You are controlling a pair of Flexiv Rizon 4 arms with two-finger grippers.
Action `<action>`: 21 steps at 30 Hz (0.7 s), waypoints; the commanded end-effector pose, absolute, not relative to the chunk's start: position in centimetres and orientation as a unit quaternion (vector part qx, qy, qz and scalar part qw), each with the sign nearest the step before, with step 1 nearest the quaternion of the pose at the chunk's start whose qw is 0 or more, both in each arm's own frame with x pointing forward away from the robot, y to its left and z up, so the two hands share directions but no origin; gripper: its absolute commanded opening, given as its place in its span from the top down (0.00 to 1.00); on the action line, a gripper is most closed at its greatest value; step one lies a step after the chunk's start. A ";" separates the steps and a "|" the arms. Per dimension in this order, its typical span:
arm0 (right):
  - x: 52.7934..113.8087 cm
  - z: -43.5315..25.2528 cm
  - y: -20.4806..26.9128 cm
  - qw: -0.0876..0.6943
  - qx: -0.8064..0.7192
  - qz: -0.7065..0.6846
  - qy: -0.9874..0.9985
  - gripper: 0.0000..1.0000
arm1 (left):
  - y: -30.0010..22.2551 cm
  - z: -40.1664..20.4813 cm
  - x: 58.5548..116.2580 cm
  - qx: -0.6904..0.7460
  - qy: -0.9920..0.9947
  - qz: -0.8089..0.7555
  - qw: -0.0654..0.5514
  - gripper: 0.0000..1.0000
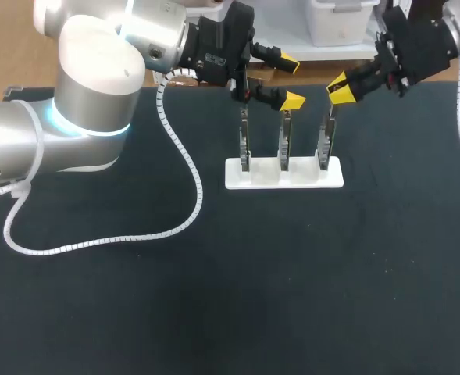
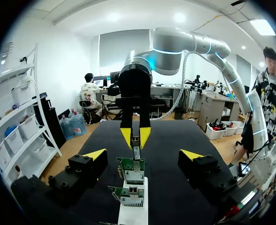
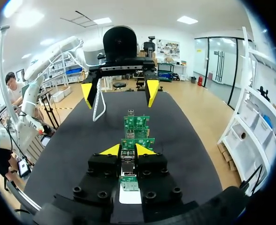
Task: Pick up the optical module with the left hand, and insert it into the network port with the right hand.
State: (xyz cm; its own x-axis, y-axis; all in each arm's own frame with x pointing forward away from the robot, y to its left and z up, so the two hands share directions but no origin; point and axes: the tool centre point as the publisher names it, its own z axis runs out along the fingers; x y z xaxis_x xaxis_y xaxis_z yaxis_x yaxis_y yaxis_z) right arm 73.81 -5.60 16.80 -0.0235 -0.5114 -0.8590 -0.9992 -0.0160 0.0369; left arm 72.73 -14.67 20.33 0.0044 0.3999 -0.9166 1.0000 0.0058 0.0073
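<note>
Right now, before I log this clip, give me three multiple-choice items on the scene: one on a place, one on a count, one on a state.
1. At which board is the right gripper?
A. the row's left end
B. the middle
C. the row's right end

2. How many circuit boards stand in the white holder?
A. two
B. three
C. five

3. How is the left gripper?
A. open, holding nothing
B. shut on a board
C. shut on the white holder

Answers:
1 C: its yellow tips clamp the optical module atop the right-end board.
2 B: the head view shows three upright in a row.
3 A: in the left wrist view its fingers stand wide apart, one on each side of the row.
</note>
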 end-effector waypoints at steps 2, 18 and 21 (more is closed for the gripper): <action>73.7 17.2 -5.2 0.334 -0.627 0.353 0.609 1.00 | -14.7 20.3 72.6 0.591 0.593 -0.383 0.391 0.00; 73.8 17.3 -5.2 0.332 -0.630 0.349 0.610 1.00 | -14.7 20.3 72.6 0.591 0.593 -0.383 0.391 0.00; 73.8 17.2 -5.2 0.330 -0.630 0.349 0.610 1.00 | -14.7 20.3 72.6 0.591 0.593 -0.383 0.391 0.00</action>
State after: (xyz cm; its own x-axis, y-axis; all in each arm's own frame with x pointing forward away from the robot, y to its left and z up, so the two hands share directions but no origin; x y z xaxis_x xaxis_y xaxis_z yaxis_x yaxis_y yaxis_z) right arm 73.79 -5.29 17.23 0.0128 -0.5363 -0.8440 -0.9992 -0.0384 0.0092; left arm 72.73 -14.67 20.33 0.0044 0.3999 -0.9166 1.0000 0.0059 0.0073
